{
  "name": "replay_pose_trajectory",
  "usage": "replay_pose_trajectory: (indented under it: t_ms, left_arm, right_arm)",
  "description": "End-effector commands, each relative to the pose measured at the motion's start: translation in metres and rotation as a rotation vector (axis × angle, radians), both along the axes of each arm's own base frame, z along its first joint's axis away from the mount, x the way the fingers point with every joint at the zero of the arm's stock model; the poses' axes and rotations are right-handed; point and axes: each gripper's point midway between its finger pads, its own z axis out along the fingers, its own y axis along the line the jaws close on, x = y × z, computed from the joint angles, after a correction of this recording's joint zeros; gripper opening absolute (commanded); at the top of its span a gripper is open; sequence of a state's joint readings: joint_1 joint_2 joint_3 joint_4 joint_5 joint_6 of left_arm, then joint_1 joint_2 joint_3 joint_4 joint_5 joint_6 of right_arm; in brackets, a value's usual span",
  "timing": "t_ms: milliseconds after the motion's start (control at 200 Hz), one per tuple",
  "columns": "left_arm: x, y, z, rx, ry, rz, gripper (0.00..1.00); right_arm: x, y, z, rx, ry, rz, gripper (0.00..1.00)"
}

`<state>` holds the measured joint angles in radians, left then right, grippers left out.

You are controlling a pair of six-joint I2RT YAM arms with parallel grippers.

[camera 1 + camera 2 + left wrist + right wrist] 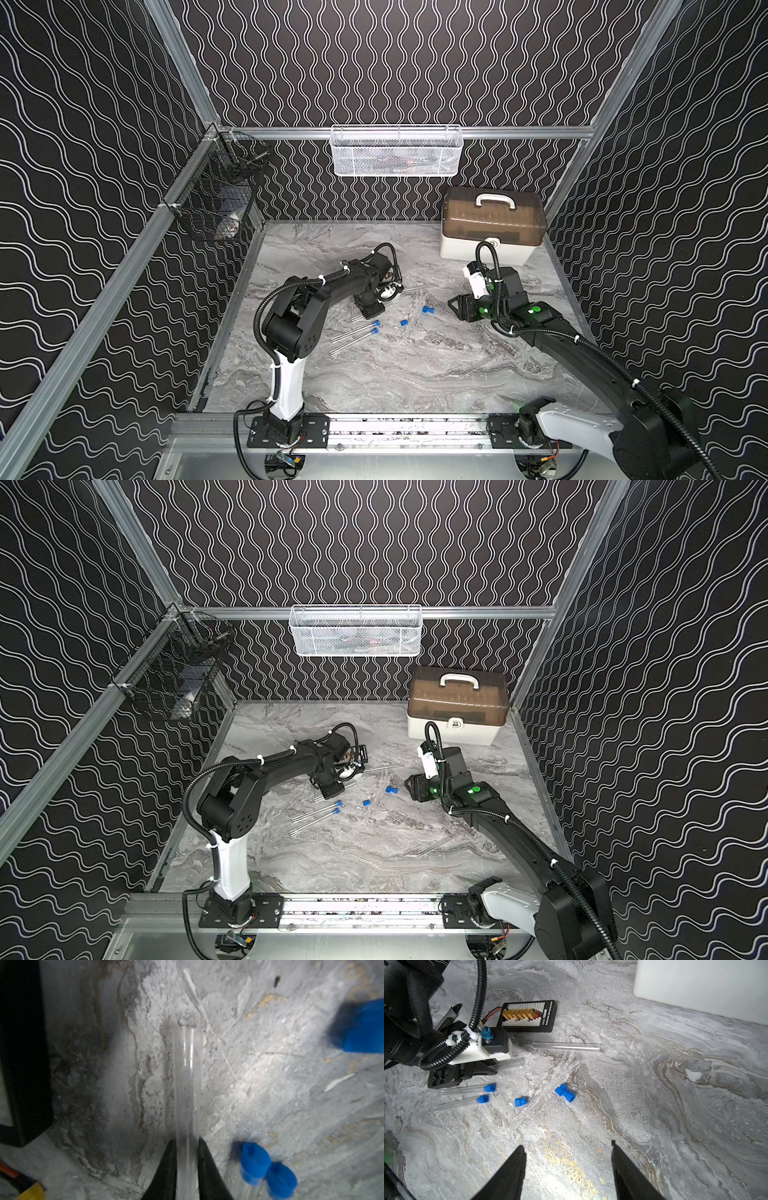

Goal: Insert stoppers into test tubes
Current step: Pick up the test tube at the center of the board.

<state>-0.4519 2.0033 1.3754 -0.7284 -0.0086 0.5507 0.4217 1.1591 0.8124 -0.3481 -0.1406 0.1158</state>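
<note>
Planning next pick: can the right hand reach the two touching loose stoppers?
Likely yes: right hand is open, with only bare tabletop between it and the stopper pair; left hand grips a tube elsewhere.

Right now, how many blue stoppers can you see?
5 stoppers. Two sit at the ends of two lying test tubes; one lies alone beside them; two lie touching each other, farther off. More might hide under the left arm.
</note>
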Motion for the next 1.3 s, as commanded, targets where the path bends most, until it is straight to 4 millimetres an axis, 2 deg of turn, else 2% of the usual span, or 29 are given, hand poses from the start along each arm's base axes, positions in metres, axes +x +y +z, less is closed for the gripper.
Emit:
replay_pose_trajectory:
  t_ms: [0,195,405,540,661,836,951,986,1001,1091,1191,1291]
  left_arm:
    - [-0.006,0.013,-0.010,0.066,0.022,-0.015,0.18]
    - [0.002,0.011,0.002,0.051,-0.035,-0.020,0.15]
    - [0.013,0.003,0.036,-0.039,-0.156,-0.005,0.14]
    - [0.011,-0.001,0.056,-0.096,-0.224,-0.014,0.14]
    - [-0.001,-0.010,0.078,-0.191,-0.278,-0.063,0.15]
    - [-0.017,-0.029,0.099,-0.335,-0.335,-0.117,0.16]
    - [-0.031,-0.045,0.110,-0.408,-0.375,-0.188,0.16]
    - [-0.035,-0.051,0.113,-0.433,-0.381,-0.210,0.16]
    - [-0.036,-0.053,0.113,-0.441,-0.383,-0.219,0.16]
    - [-0.041,-0.065,0.119,-0.473,-0.401,-0.258,0.16]
    - [-0.044,-0.076,0.123,-0.498,-0.408,-0.291,0.16]
    - [-0.047,-0.084,0.126,-0.522,-0.406,-0.322,0.16]
  right_arm:
    - [0.003,0.002,0.006,0.009,-0.016,0.001,0.64]
    - [0.002,0.002,0.009,0.016,-0.024,0.001,0.64]
    - [0.003,0.002,0.014,0.047,-0.034,-0.019,0.64]
    - [0.002,0.003,0.017,0.077,-0.029,-0.029,0.64]
    - [0.000,0.009,0.024,0.113,-0.014,-0.015,0.63]
    - [-0.003,0.019,0.033,0.163,0.105,-0.021,0.61]
    - [-0.003,0.029,0.032,0.191,0.254,-0.040,0.63]
    - [-0.005,0.033,0.029,0.190,0.329,-0.044,0.63]
    - [-0.003,0.037,0.034,0.197,0.347,-0.041,0.63]
    - [-0.007,0.057,0.035,0.248,0.499,0.017,0.62]
    - [-0.005,0.075,0.042,0.329,0.559,0.062,0.61]
    - [-0.004,0.082,0.041,0.347,0.601,0.094,0.59]
